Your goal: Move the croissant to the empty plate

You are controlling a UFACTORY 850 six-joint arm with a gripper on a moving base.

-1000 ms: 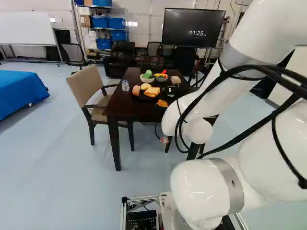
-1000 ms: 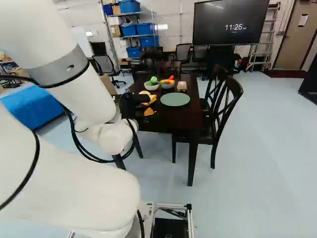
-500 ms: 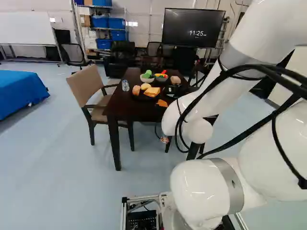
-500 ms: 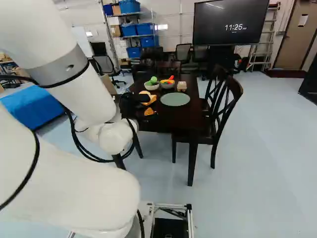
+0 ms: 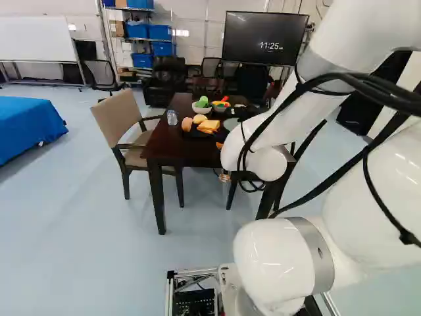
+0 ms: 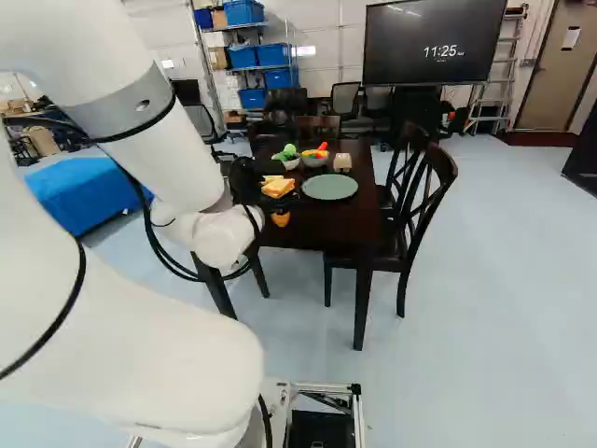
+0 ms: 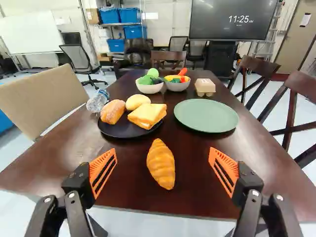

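Note:
In the right base view my gripper (image 6: 244,179) is over the near left part of the table. The wrist view shows the gripper (image 7: 163,155) open, its orange pads wide apart. An orange-brown croissant (image 7: 161,164) lies on the dark table ahead of the gripper, in line with the gap, touched by neither finger. Beyond it, toward the right finger's side, lies the empty green plate (image 7: 206,115). In the left base view the arm mostly hides the croissant.
A black plate (image 7: 129,131) holds a sandwich and two bread pieces, beside a plastic bottle (image 7: 98,100). Behind stand two bowls (image 7: 149,88) of toy vegetables and an egg carton (image 7: 205,87). Chairs (image 6: 424,201) flank the dark table (image 6: 350,224).
The arm has shifted left in the left base view, uncovering part of the green plate and covering the croissant. In the right base view the gripper has drawn off the sandwich. The base stayed still.

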